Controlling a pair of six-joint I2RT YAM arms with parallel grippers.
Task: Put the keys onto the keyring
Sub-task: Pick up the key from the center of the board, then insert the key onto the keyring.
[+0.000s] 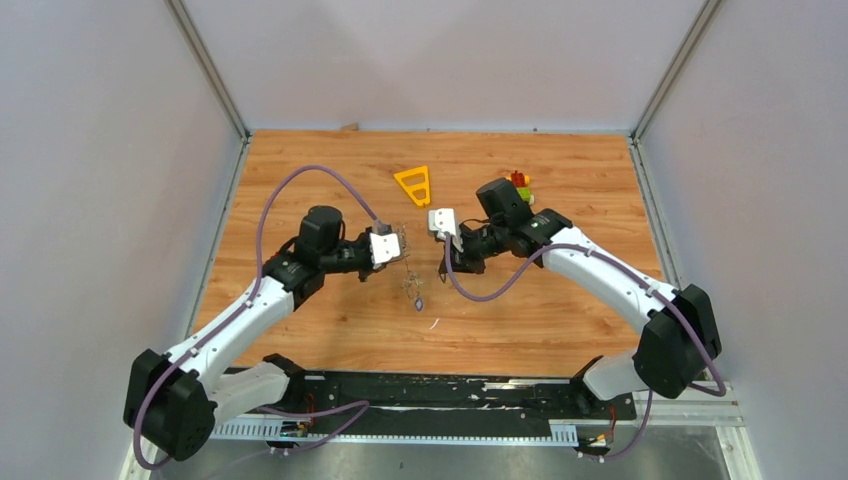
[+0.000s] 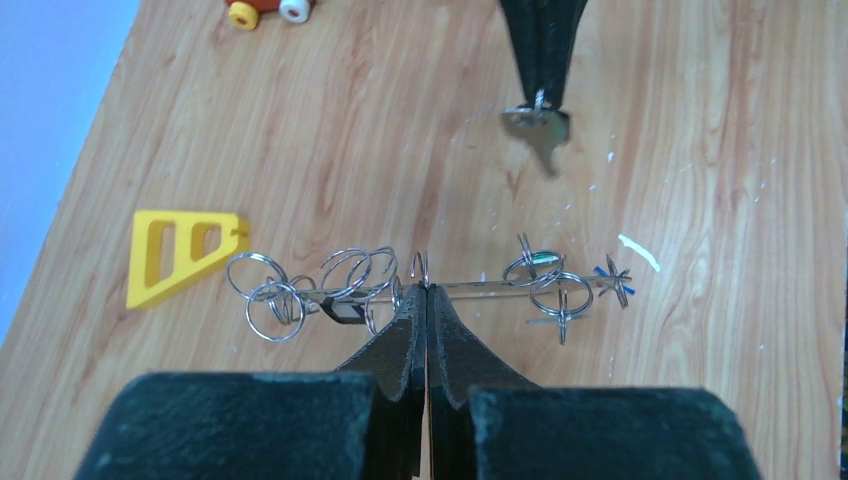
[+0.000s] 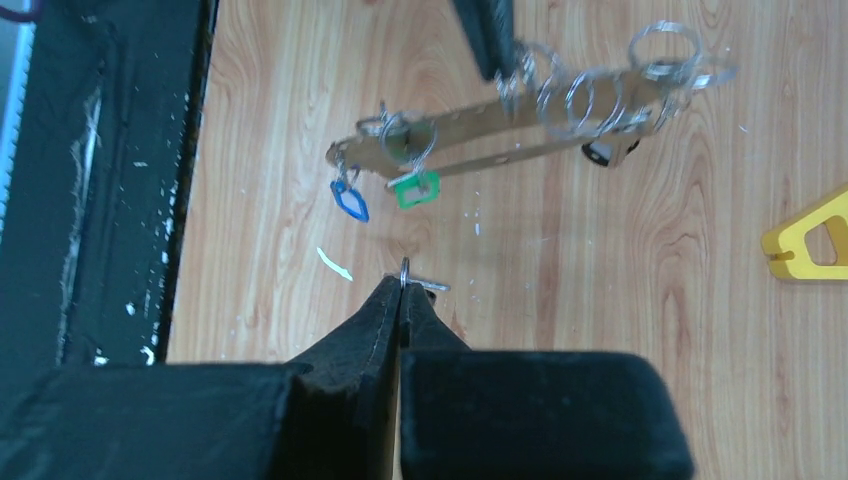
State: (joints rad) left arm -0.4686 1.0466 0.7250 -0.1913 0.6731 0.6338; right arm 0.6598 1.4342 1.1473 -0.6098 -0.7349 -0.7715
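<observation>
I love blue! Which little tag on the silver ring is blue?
The blue tag hangs at the tip of the keyring; the green tag is next to it, the black tag near the other end.

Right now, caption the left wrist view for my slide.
Left gripper clamps the ring-laden keyring; right gripper holds a single key beyond it.

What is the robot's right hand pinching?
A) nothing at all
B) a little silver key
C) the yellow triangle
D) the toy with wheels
B: the right gripper is pinched shut on a little silver key that hangs from its tips, and the yellow triangle lies well apart from it.
</observation>
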